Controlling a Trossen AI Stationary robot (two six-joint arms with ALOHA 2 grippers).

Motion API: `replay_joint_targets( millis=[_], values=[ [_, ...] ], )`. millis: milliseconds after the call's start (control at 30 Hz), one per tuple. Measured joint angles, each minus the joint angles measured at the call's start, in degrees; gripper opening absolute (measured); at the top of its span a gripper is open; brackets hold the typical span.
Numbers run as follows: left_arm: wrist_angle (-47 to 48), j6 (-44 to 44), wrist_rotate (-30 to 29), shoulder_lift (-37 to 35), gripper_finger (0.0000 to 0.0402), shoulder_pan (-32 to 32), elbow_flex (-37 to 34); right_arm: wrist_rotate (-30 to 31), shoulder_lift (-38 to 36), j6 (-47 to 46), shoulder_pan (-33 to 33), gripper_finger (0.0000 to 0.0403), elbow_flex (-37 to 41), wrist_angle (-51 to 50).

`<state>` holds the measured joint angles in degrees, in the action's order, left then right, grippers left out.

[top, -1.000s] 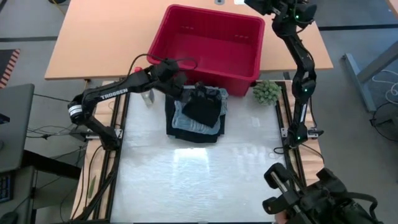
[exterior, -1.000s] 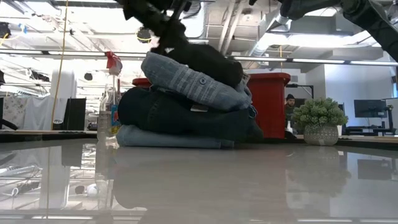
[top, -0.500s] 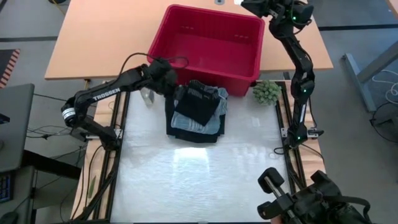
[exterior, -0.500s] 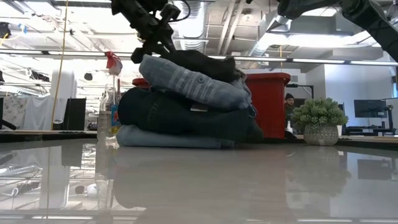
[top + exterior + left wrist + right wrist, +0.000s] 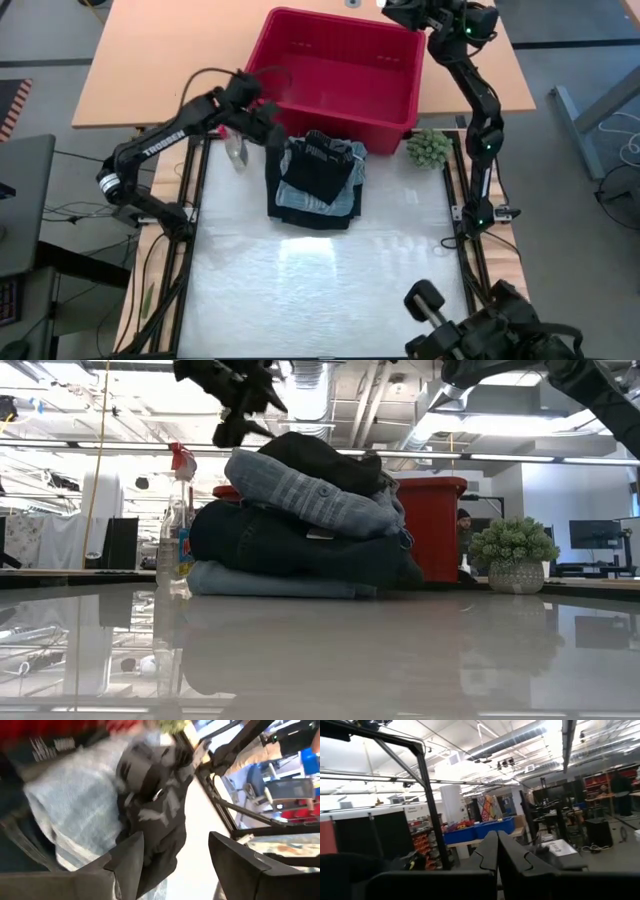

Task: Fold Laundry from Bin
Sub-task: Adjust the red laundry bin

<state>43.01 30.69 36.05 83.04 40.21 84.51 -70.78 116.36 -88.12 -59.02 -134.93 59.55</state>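
The laundry (image 5: 315,185) is a stack of folded garments at the far middle of the table, in front of the red bin (image 5: 262,50). A black garment (image 5: 322,165) lies on top of the stack (image 5: 300,530), over a grey-blue denim one (image 5: 300,495). My left gripper (image 5: 175,865) is open and hangs in the air off the stack's far left corner (image 5: 268,128), with nothing between its fingers. My right gripper (image 5: 497,852) is shut and raised high over the bin's far right corner (image 5: 395,10).
A clear spray bottle (image 5: 236,152) stands left of the stack, close below my left arm. A fuzzy green ball in a pot (image 5: 428,147) sits right of the stack. The near half of the table (image 5: 320,290) is bare. A dark device (image 5: 480,330) juts in at the near right edge.
My left gripper has opened and let go of the black garment. It has drawn back from the stack toward the table's far left and risen. The black garment stays on top of the stack.
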Motion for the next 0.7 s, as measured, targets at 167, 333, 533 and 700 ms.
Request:
replay_joint_targets(
  millis=[167, 333, 533, 700],
  values=[
    [3.26, -6.97, -4.73, -1.55, 0.0206, 0.18, 6.89, -0.64, 0.00, -0.36, 4.72, 0.0031, 0.00, -0.42],
    [4.53, -11.76, -9.36, -4.06, 0.0206, -3.91, 11.92, -1.75, 0.06, -2.13, 13.49, 0.0031, 0.05, 2.85],
    [12.74, -15.06, -23.80, -7.50, 0.0206, -14.29, 11.63, -2.64, -0.13, -9.02, 24.96, 0.0023, 4.37, 18.79],
    [16.05, -13.12, -32.36, -9.49, 0.0206, -21.62, 6.71, -2.61, 0.04, -9.57, 34.87, 0.0027, 14.31, 21.14]
  ],
)
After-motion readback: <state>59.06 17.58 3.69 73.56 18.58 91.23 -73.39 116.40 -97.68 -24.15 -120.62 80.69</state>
